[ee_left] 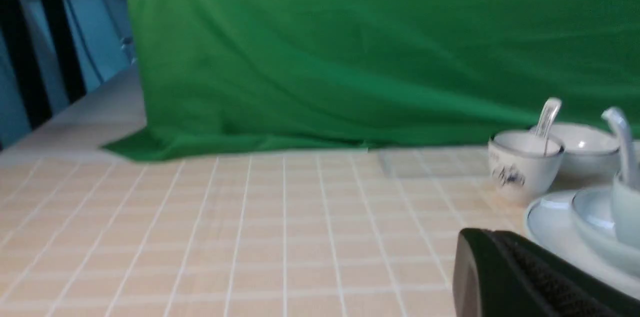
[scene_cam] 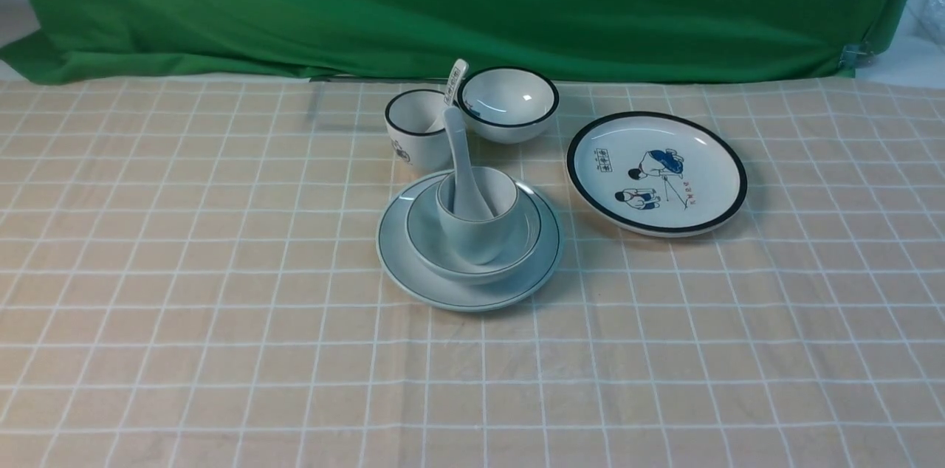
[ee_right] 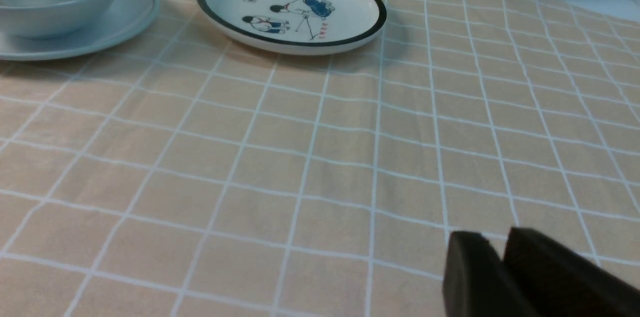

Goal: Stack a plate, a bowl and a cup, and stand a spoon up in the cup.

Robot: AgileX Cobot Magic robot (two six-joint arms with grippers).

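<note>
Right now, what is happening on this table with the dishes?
Nothing is being handled. The pale blue-grey plate carries the speckled blue-grey bowl, the handleless blue-grey cup sits in the bowl, and the plain white ceramic spoon stands in the cup. Both arms are outside the front view. The left gripper is shut and empty. The right gripper holds nothing, low over the checked tablecloth.

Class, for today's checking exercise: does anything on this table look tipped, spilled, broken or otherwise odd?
Nothing stands out. The plate, bowl and cup sit nested and level, the spoon leaning in the cup. No spills or cracks show.
</note>
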